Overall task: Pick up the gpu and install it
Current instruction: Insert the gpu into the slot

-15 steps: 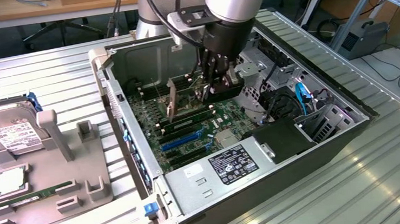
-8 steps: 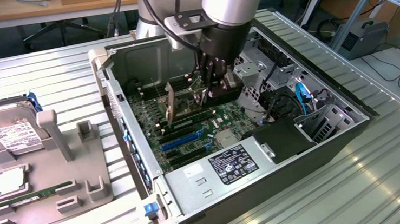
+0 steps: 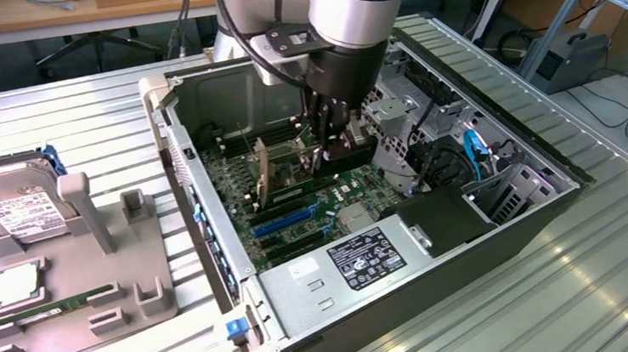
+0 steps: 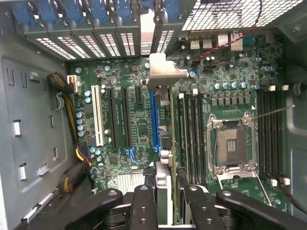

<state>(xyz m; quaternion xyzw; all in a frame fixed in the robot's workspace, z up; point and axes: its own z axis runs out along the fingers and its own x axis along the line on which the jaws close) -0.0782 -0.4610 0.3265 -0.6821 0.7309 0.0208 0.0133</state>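
My gripper (image 3: pixel 329 153) reaches down into the open computer case (image 3: pixel 194 165), shut on the gpu (image 3: pixel 273 169). The gpu is a thin card standing on edge over the green motherboard (image 3: pixel 339 199). In the wrist view the gpu (image 4: pixel 166 120) appears edge-on, its silvery metal bracket (image 4: pixel 165 72) toward the rear slot covers. It runs alongside the blue expansion slot (image 4: pixel 154 117). My gripper (image 4: pixel 168 203) has a black finger (image 4: pixel 145 206) on each side of the card. I cannot tell whether the card's edge sits in a slot.
A grey fixture (image 3: pixel 130 286) at the exterior view's left holds a silver hard drive (image 3: pixel 16 211), a processor (image 3: pixel 16 286) and a green memory stick (image 3: pixel 53 308). Inside the case are the empty processor socket (image 4: pixel 230 143), memory slots (image 4: pixel 192 134), drive cage (image 3: pixel 399 100) and blue cables (image 3: pixel 474 149).
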